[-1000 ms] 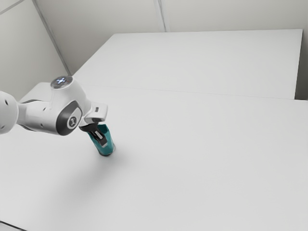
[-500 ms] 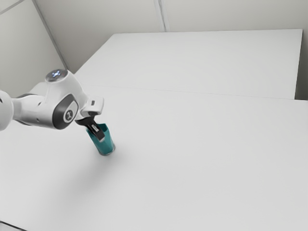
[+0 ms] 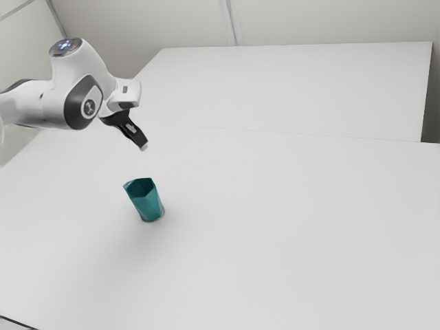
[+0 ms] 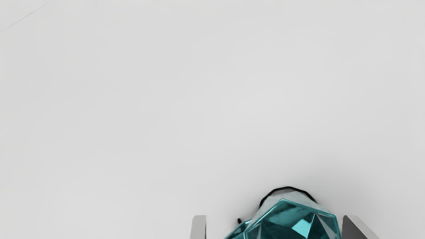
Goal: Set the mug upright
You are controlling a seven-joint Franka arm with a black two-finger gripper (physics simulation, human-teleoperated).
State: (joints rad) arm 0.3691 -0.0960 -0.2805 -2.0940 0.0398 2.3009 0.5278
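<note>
The teal faceted mug [image 3: 145,199] stands on its base on the white table, its mouth facing up, in the exterior view's left half. Above it, separated by a gap, is my black gripper [image 3: 143,146]. In the wrist view the mug [image 4: 295,220] shows its open mouth toward the camera, and my gripper [image 4: 274,227] has its fingers wide apart, holding nothing. The mug's lower part is partly hidden behind its rim there.
The white table [image 3: 275,227] stretches around the mug, with another white surface [image 3: 289,89] behind it against pale walls. A dark thin edge [image 3: 19,323] crosses the exterior view's lower left corner.
My hand has risen away from the mug, drawing back toward the exterior view's upper left. The fingers were beside the mug earlier and are now above it. The mug has stayed in place.
</note>
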